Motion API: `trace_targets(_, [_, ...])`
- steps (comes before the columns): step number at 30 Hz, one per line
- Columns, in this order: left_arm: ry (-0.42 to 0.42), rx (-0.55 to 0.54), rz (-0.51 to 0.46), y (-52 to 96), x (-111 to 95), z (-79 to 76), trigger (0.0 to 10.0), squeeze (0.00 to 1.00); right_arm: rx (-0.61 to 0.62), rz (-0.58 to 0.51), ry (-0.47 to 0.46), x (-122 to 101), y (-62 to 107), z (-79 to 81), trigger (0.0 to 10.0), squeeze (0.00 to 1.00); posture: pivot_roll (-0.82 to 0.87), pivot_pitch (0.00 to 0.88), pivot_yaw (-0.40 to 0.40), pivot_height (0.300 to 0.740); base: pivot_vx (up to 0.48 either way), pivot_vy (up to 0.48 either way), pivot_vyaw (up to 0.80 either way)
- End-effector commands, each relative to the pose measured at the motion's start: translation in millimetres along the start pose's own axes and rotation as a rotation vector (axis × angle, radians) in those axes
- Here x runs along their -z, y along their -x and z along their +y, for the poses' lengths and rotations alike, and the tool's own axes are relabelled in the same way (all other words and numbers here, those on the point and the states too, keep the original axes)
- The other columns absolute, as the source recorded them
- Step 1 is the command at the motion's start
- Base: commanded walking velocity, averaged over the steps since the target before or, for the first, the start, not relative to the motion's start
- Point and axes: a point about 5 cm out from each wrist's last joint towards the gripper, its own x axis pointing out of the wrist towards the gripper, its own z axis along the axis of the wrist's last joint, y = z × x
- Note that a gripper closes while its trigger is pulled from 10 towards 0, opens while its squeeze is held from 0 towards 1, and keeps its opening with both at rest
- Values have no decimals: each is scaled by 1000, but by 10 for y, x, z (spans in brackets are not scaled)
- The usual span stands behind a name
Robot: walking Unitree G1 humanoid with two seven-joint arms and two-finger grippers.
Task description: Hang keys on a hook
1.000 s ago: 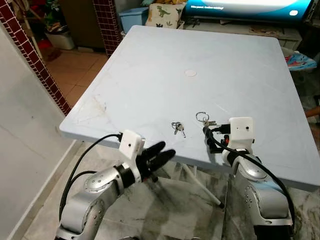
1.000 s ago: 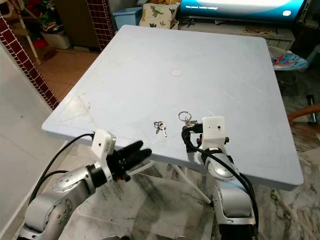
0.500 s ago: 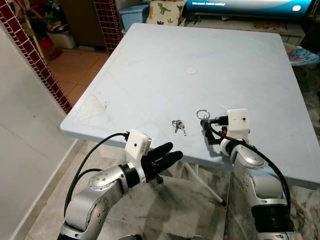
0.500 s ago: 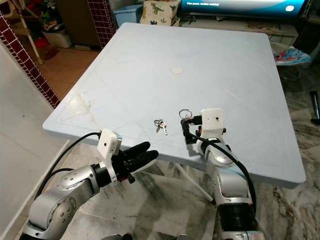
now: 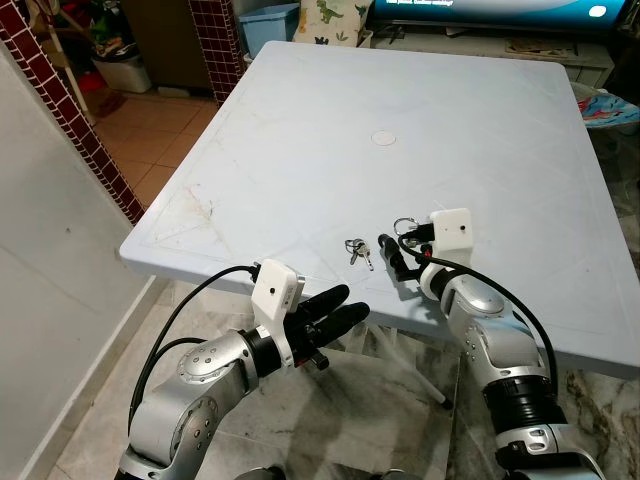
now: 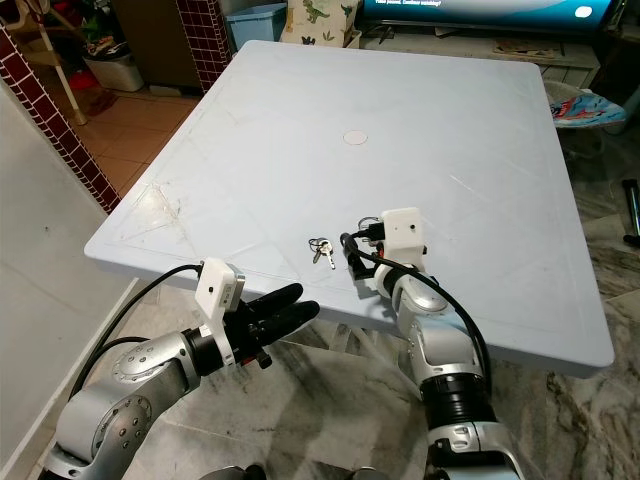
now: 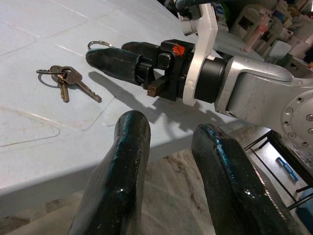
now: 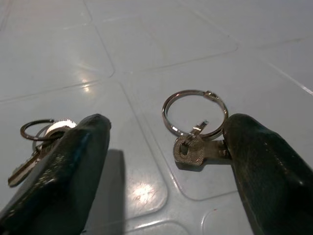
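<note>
Open right claw (image 8: 161,161) straddling keys (image 8: 195,129), seemingly.

Both arms are brushed silver metal, built of rounded, bulbous segments joined by black collars. Each wrist carries a white, boxy camera housing with a small dark lens hole, and a black cable loops from the housing back along the forearm. The left end effector (image 5: 325,315) has two long, glossy black fingers (image 7: 120,191) — thick, rounded and slightly tapered at the tips. The right end effector (image 5: 393,250) has the same black fingers, mounted on a black block with a small orange marking, behind a white plate and a black ring at the wrist.
</note>
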Motion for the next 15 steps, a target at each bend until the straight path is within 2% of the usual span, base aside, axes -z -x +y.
trace_targets(1, [-13, 3, -2, 3, -30, -30, 10000, 0, -17, 9, 4, 38, -19, 29, 0, 0, -38, 155, 56, 740, 0, 0, 0])
trace_targets(15, [-12, 3, 4, -5, 0, -67, 10000, 0, 2, 9, 10, 77, -51, -37, 0, 0, -28, 156, 51, 740, 0, 0, 0])
